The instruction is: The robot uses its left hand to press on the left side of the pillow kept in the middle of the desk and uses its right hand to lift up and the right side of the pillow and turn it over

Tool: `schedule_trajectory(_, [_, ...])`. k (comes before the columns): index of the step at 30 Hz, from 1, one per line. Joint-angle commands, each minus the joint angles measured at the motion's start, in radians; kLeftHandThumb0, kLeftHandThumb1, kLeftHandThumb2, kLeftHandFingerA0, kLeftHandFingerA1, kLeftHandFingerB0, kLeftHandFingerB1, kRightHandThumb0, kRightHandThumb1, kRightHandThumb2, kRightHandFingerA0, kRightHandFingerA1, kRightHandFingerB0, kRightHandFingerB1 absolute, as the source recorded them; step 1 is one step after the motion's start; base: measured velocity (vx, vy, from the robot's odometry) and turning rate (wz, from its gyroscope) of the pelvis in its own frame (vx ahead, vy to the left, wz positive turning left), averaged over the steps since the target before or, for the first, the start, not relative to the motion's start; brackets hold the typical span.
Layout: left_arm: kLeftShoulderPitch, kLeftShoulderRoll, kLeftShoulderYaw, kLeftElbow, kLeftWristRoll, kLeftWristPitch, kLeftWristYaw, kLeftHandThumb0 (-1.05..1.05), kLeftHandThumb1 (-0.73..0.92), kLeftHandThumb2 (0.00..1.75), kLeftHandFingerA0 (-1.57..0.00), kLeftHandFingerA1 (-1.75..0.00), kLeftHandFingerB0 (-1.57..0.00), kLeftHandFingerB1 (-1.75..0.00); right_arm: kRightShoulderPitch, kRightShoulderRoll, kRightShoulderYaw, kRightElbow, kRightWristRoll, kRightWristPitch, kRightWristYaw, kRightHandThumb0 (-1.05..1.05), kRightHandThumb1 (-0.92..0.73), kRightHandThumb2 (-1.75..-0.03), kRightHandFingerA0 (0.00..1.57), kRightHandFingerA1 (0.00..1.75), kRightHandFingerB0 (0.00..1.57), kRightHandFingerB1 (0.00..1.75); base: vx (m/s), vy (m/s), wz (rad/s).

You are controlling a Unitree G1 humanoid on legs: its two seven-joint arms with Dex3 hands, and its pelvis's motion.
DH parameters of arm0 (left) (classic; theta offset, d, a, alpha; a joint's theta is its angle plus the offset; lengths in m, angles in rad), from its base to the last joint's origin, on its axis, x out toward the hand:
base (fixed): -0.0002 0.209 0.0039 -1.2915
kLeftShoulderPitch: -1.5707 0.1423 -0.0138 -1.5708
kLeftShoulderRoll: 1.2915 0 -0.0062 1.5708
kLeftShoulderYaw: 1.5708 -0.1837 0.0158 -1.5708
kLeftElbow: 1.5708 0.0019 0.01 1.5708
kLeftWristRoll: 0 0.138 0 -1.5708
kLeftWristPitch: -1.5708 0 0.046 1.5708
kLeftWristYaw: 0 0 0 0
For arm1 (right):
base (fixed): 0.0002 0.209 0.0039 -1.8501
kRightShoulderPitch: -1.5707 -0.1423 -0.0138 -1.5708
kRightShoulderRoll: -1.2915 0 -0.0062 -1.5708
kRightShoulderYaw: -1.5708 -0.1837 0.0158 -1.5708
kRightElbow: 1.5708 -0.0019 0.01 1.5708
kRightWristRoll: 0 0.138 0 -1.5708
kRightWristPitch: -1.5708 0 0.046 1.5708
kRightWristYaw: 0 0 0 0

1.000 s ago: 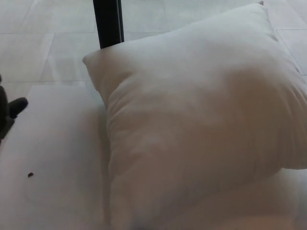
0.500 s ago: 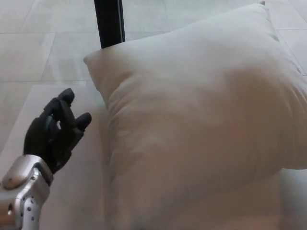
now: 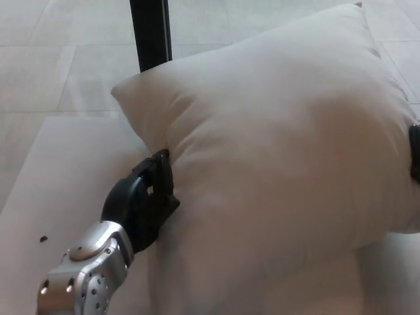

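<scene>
A large white pillow (image 3: 282,157) fills most of the head view, lying on the white desk (image 3: 59,190). My left hand (image 3: 141,200) comes in from the lower left on a silver forearm and is pushed against the pillow's left edge, denting it inward. Its fingers are in plain view against the fabric, close together. At the far right edge a dark sliver of my right hand (image 3: 415,152) shows against the pillow's right side; too little shows to tell its state.
A black post (image 3: 151,33) stands behind the pillow's top left corner. Pale tiled floor (image 3: 39,59) lies beyond the desk's far edge. A small dark speck (image 3: 43,239) sits on the desk at the left.
My left hand has moved right across the desk and into the pillow's left edge, which now bulges inward. A dark part of my right hand has appeared at the right edge.
</scene>
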Motion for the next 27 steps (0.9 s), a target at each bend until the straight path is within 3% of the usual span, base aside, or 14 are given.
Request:
schedule_trajectory(1, [0.038, -0.096, -0.103, 0.041, 0.015, 0.241, 0.087, -1.05, 0.75, 1.07, 0.0, -0.56, 0.0, 0.0, -0.109, 0.04, 0.117, -0.037, -0.069, 0.107, 0.042, -1.05, -0.91, -0.75, 0.31, 0.45, 0.16, 0.29, 0.0, 0.0, 0.0])
schedule_trajectory(3, [0.039, -0.108, -0.109, 0.046, 0.01, 0.236, 0.087, -1.05, 0.75, 1.07, 0.0, -0.5, 0.0, 0.0, -0.125, 0.045, 0.126, -0.031, -0.066, 0.11, 0.049, -0.99, -0.72, -1.17, 0.26, 0.54, 0.1, 0.38, 0.0, 0.0, 0.0])
schedule_trajectory(4, [0.038, -0.145, -0.11, 0.057, 0.011, 0.219, 0.112, -1.0, 0.92, 0.8, 0.0, 0.0, 0.0, 0.0, -0.142, 0.06, 0.131, -0.042, -0.048, 0.114, 0.068, -1.02, -0.91, -0.74, 0.31, 0.45, 0.16, 0.28, 0.0, 0.0, 0.0])
schedule_trajectory(5, [0.032, -0.165, -0.117, 0.064, 0.015, 0.219, 0.128, -0.99, 0.92, 0.7, 0.0, 0.0, 0.0, 0.0, -0.155, 0.074, 0.137, -0.057, -0.039, 0.136, 0.068, -0.97, -0.73, -1.16, 0.27, 0.54, 0.09, 0.38, 0.0, 0.0, 0.0])
schedule_trajectory(9, [0.041, -0.226, -0.154, 0.096, 0.059, 0.149, 0.175, -0.91, 0.85, 0.65, 0.0, 0.0, 0.0, 0.0, -0.176, 0.116, 0.173, -0.086, -0.042, 0.15, 0.07, -1.02, -0.92, -0.69, 0.36, 0.45, 0.2, 0.31, 0.0, 0.0, 0.0])
schedule_trajectory(10, [0.031, -0.252, -0.15, 0.118, 0.064, 0.157, 0.203, -0.88, 0.77, 0.64, 0.0, 0.0, 0.0, 0.0, -0.186, 0.148, 0.21, -0.111, -0.044, 0.157, 0.079, -1.03, -0.77, -1.17, 0.27, 0.53, 0.1, 0.41, 0.0, 0.0, 0.0])
schedule_trajectory(12, [0.028, -0.278, -0.155, 0.142, 0.074, 0.153, 0.222, -0.95, 0.6, 0.91, 0.0, -0.11, 0.0, 0.0, -0.19, 0.173, 0.242, -0.125, -0.046, 0.149, 0.1, -0.99, -0.92, -0.69, 0.32, 0.47, 0.18, 0.31, 0.0, 0.0, 0.0])
schedule_trajectory(14, [0.037, -0.311, -0.166, 0.169, 0.076, 0.133, 0.232, -1.0, 0.6, 0.97, 0.0, -0.3, 0.0, -0.17, -0.183, 0.198, 0.291, -0.147, -0.056, 0.148, 0.119, -1.05, -0.77, -1.17, 0.27, 0.56, 0.09, 0.39, 0.0, 0.0, 0.0])
schedule_trajectory(17, [0.072, -0.328, -0.183, 0.187, 0.068, 0.08, 0.21, -0.69, 0.73, 0.69, 0.0, -0.01, 0.0, 0.0, -0.169, 0.24, 0.354, -0.178, -0.076, 0.164, 0.118, -1.05, -0.76, -1.18, 0.28, 0.57, 0.07, 0.32, 0.0, 0.0, 0.0])
schedule_trajectory(19, [0.084, -0.334, -0.192, 0.182, 0.074, 0.07, 0.227, -0.6, 0.8, 0.64, 0.0, -0.56, 0.0, 0.0, -0.147, 0.247, 0.394, -0.194, -0.092, 0.136, 0.138, -1.05, -0.78, -1.18, 0.28, 0.58, 0.07, 0.28, 0.0, 0.0, 0.0])
schedule_trajectory(20, [0.074, -0.327, -0.203, 0.19, 0.09, 0.081, 0.24, -0.57, 0.9, 0.52, -0.02, -1.39, 0.0, 0.0, -0.138, 0.251, 0.407, -0.198, -0.097, 0.13, 0.142, -1.05, -0.78, -1.17, 0.27, 0.57, 0.07, 0.32, 0.0, 0.0, 0.0])
schedule_trajectory(22, [0.056, -0.318, -0.222, 0.21, 0.115, 0.083, 0.254, -0.75, 0.78, 0.92, -0.34, -1.0, 0.0, -0.03, -0.122, 0.247, 0.429, -0.222, -0.105, 0.138, 0.146, -1.01, -0.73, -1.15, 0.26, 0.56, 0.05, 0.39, 0.0, 0.0, 0.0])
schedule_trajectory(25, [0.063, -0.322, -0.233, 0.222, 0.137, 0.054, 0.282, -0.46, 0.92, 0.77, -0.35, -1.44, 0.0, 0.0, -0.088, 0.249, 0.454, -0.235, -0.103, 0.138, 0.168, -0.98, -0.85, -0.67, 0.31, 0.59, 0.17, 0.38, 0.0, 0.0, 0.0])
schedule_trajectory(27, [0.063, -0.306, -0.264, 0.229, 0.167, 0.031, 0.282, -0.51, 0.92, 0.76, -0.39, -1.22, -0.07, -0.06, -0.072, 0.251, 0.475, -0.242, -0.11, 0.146, 0.181, -0.93, -0.85, -0.66, 0.32, 0.63, 0.17, 0.42, 0.0, 0.0, 0.0])
